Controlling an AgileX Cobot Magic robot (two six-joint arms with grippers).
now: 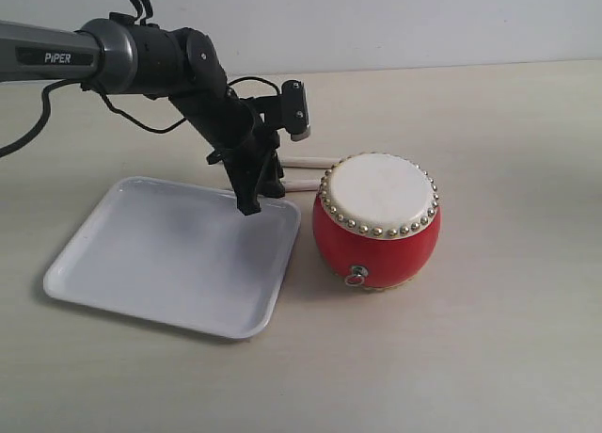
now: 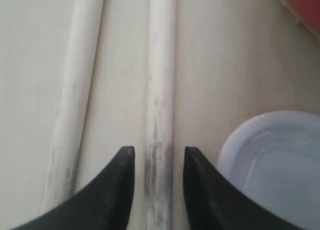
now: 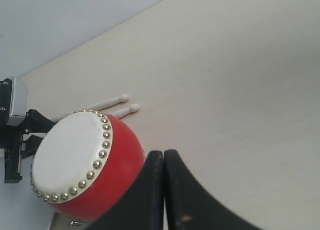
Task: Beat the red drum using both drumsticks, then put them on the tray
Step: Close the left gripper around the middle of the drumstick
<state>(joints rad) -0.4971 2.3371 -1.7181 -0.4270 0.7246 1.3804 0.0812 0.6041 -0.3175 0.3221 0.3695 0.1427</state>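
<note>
Left gripper (image 2: 158, 150): spread open astride one scuffed pale round wooden drumstick (image 2: 161, 65). Right gripper (image 3: 163, 152): clenched empty, clear of glossy red brass-studded drum (image 3: 122, 157).

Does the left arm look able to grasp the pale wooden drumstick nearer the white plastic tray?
Probably yes: its open jaws stand on either side of that drumstick, nothing between them. The second drumstick and the tray lie apart, to the sides.
</note>
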